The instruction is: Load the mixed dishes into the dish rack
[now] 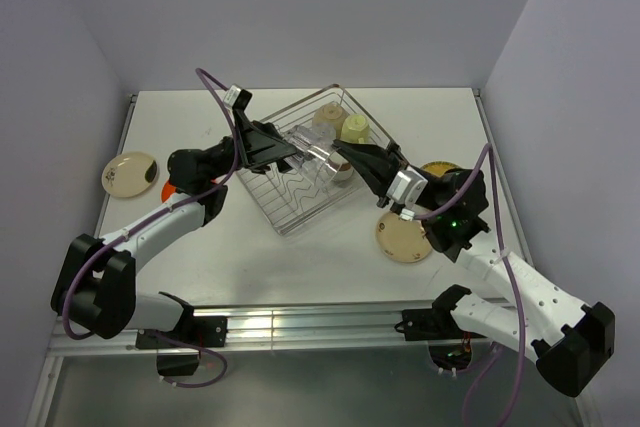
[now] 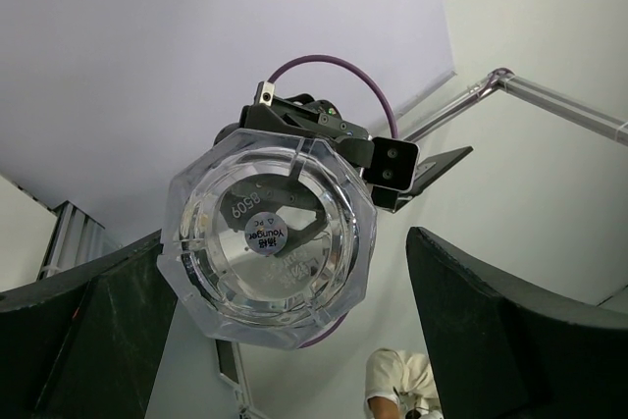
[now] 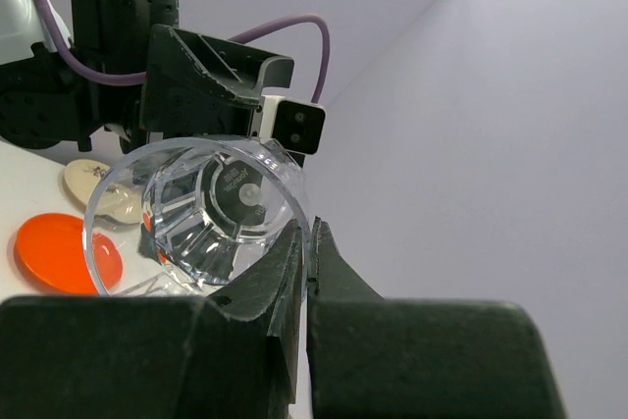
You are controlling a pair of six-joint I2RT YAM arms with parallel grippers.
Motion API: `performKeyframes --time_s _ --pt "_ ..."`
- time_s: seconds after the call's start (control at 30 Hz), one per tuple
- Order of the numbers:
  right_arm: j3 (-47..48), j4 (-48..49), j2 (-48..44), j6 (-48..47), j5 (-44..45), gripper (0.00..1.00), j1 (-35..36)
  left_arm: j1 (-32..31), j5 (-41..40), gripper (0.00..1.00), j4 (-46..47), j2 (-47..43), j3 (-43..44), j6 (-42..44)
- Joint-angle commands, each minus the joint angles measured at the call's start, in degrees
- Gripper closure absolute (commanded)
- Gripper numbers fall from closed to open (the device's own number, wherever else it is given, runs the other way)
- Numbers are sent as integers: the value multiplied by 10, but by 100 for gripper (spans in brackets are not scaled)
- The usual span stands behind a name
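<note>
A clear faceted glass (image 1: 315,153) hangs on its side over the silver wire dish rack (image 1: 285,209). My right gripper (image 1: 345,157) is shut on its rim; in the right wrist view the right gripper (image 3: 308,247) pinches the wall of the glass (image 3: 211,211). My left gripper (image 1: 291,153) is open and faces the base of the glass (image 2: 267,235); in the left wrist view the left gripper (image 2: 285,242) has its fingers (image 2: 510,331) wide on either side of the glass. A brown-and-white cup (image 1: 327,118) and a pale-green mug (image 1: 354,128) stand in the rack's far corner.
A cream speckled plate (image 1: 130,173) lies at the left, with an orange plate (image 1: 167,190) partly under my left arm. Another cream plate (image 1: 405,237) lies right of the rack, and a yellow plate (image 1: 440,168) shows behind my right arm. Walls enclose the table.
</note>
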Motion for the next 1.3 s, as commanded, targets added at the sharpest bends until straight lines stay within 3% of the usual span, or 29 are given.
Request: performKeyframes --time_s 0.0,0.93,1.0,1.1,1.13,1.17,1.23,1.27 --pt "-10 28 -3 -17 20 100 4 -1 -12 3 49 -14 29 13" --pt "-44 13 -4 -64 22 100 11 -1 -46 19 -27 -11 38 19" --pt "-45 13 -3 -63 23 100 11 -1 -46 27 -29 -10 38 20" --pt "-46 12 -2 -58 25 99 11 -1 -46 51 -25 -8 37 19" --pt "-46 11 -3 -56 27 97 11 -1 -44 56 -23 -6 37 20" --pt "-46 12 -2 -53 31 94 11 0 -42 69 -20 -5 36 20" --pt "-47 10 -3 -50 36 82 11 3 -39 85 -25 -5 34 27" --pt "-47 8 -3 -49 38 79 11 4 -39 87 -30 -6 32 31"
